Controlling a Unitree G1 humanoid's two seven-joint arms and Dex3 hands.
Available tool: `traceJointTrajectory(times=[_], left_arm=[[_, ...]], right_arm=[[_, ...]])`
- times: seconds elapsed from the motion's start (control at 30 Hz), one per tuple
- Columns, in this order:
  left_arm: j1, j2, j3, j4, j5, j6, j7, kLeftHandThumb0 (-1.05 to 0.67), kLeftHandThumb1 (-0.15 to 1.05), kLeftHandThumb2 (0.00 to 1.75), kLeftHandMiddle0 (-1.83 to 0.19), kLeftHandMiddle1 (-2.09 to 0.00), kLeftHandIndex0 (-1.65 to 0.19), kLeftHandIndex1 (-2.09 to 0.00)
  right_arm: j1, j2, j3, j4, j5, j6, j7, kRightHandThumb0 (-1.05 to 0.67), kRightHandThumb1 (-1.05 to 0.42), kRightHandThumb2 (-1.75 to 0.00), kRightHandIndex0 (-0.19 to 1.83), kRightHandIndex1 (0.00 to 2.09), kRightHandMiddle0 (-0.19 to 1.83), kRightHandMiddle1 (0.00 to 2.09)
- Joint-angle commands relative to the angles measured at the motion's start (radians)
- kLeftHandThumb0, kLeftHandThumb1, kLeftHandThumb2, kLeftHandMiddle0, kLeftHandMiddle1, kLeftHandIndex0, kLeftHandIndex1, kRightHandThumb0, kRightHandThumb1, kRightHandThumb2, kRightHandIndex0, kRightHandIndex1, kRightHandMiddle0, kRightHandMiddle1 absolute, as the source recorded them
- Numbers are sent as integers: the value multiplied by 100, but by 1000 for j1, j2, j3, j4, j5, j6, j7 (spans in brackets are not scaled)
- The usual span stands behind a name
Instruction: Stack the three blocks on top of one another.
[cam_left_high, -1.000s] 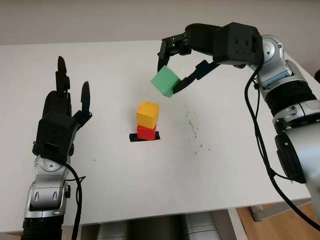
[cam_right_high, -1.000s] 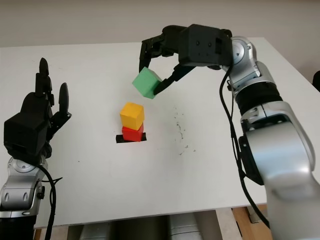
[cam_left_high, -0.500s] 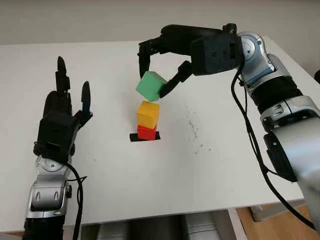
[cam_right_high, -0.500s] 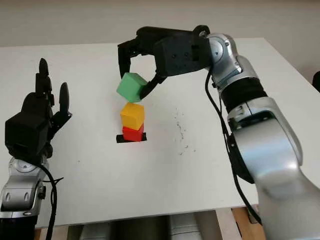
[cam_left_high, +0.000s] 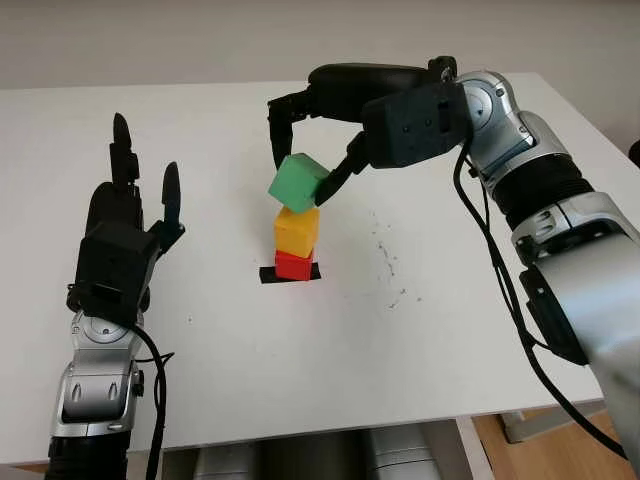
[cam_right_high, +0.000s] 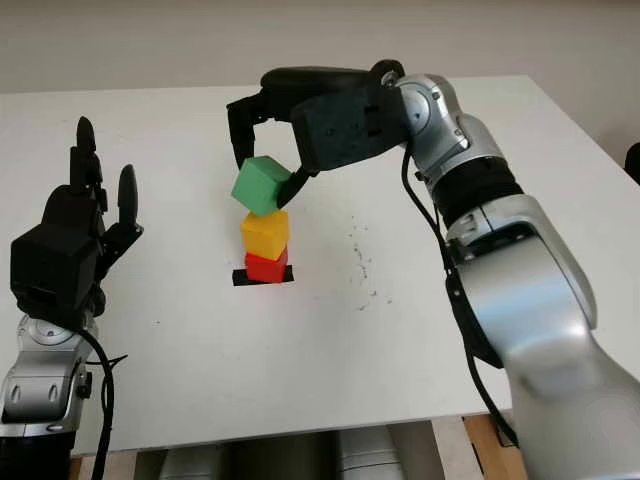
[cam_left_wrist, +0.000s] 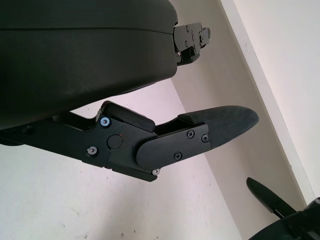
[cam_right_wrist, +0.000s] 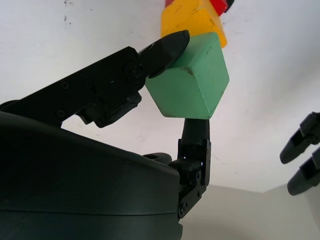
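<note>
The right hand (cam_left_high: 305, 150), fingers closed on the tilted green block (cam_left_high: 298, 182), holds it directly above, apparently touching, the yellow block (cam_left_high: 296, 229) stacked on the red block (cam_left_high: 293, 265); left hand (cam_left_high: 125, 235) open, well apart.

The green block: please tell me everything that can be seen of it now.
The green block is a plain cube, matte, perhaps painted wood, with slightly worn edges. The right hand grips it between black fingertips on opposite sides. It is tilted, directly above the yellow block, which stands on the red block. Whether it already touches the yellow one I cannot tell.
</note>
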Motion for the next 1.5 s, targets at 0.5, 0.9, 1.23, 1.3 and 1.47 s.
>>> traceJointTrajectory(times=[0.5, 0.9, 1.23, 1.3, 1.47], left_arm=[[27, -23, 3, -40, -11, 21, 4, -78, 105, 72, 19, -5, 19, -5], [32, -33, 0, -48, -15, 29, 10, -78, 105, 72, 19, -5, 19, -4], [38, -36, 1, -52, -16, 37, 11, -79, 105, 71, 19, -5, 19, -4], [39, -34, -1, -52, -15, 37, 8, -78, 105, 71, 19, -5, 19, -3], [40, -33, -3, -54, -10, 43, 9, -79, 105, 73, 19, -5, 19, -2]], right_arm=[[-97, 12, 86, 40, -129, -87, -132, -35, -92, -5, 32, 5, 38, 146], [-103, 23, 94, 66, -128, -104, -121, -35, -92, -5, 32, 5, 40, 146], [-103, 28, 92, 81, -114, -110, -99, -36, -92, -5, 31, 5, 40, 148], [-101, 27, 94, 81, -116, -114, -99, -37, -91, -5, 32, 5, 40, 150], [-100, 25, 102, 82, -126, -119, -100, -38, -91, -5, 32, 5, 40, 153]])
